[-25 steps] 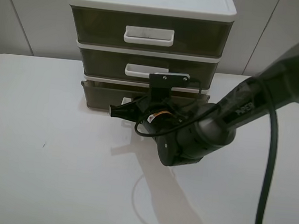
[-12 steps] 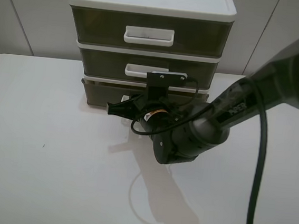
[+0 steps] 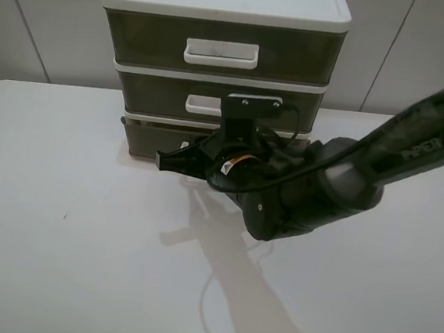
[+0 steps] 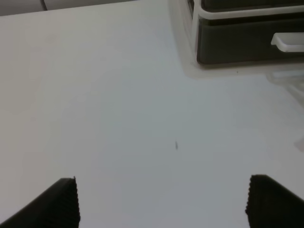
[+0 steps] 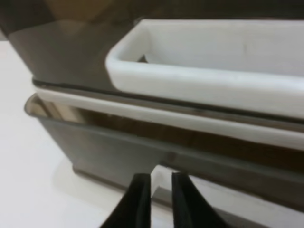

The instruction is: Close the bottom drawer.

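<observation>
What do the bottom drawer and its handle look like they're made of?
The bottom drawer looks like translucent olive-brown plastic, smooth: light shows through its thin wall. Its handle seems opaque white plastic with rounded edges.

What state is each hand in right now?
Left hand: open, holding nothing.
Right hand: closed, holding nothing, tips at the bottom drawer front.

Bottom drawer [image 3: 142, 139] glossy transl. plastic; table [image 3: 55, 261] smooth, matt
</observation>
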`<action>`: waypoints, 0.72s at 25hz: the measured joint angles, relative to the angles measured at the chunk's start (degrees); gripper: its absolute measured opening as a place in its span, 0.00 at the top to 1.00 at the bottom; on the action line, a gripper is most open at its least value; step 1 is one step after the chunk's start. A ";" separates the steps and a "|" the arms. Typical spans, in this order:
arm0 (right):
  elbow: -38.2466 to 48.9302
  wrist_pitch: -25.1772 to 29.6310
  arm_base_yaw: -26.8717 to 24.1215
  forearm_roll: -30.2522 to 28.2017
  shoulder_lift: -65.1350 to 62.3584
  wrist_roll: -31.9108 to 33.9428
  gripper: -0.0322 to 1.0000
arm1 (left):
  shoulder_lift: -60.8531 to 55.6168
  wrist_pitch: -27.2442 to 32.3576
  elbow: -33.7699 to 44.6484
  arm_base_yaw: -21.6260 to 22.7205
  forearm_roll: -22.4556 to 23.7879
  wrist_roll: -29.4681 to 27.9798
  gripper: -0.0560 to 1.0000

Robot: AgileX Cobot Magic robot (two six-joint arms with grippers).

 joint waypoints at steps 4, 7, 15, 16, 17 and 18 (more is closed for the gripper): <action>4.09 8.68 0.43 -1.34 -5.91 0.00 0.94 | 0.00 0.00 0.00 0.00 0.00 0.00 0.27; 7.53 13.72 0.42 -1.45 -11.02 0.00 0.86 | 0.00 0.00 0.00 0.00 0.00 0.00 0.27; 16.39 26.58 -6.93 -1.40 -26.03 0.00 0.22 | 0.00 0.00 0.00 0.00 0.00 0.00 0.27; 16.99 30.11 -9.01 -1.40 -28.31 -0.15 0.20 | 0.00 0.00 0.00 0.00 0.00 0.00 0.27; 17.37 33.83 -11.27 -1.46 -30.59 -0.64 0.19 | 0.00 0.00 0.00 0.00 0.00 0.00 0.27; 17.60 36.84 -13.28 -1.65 -32.57 -1.51 0.18 | 0.00 0.00 0.00 0.00 0.00 0.00 0.27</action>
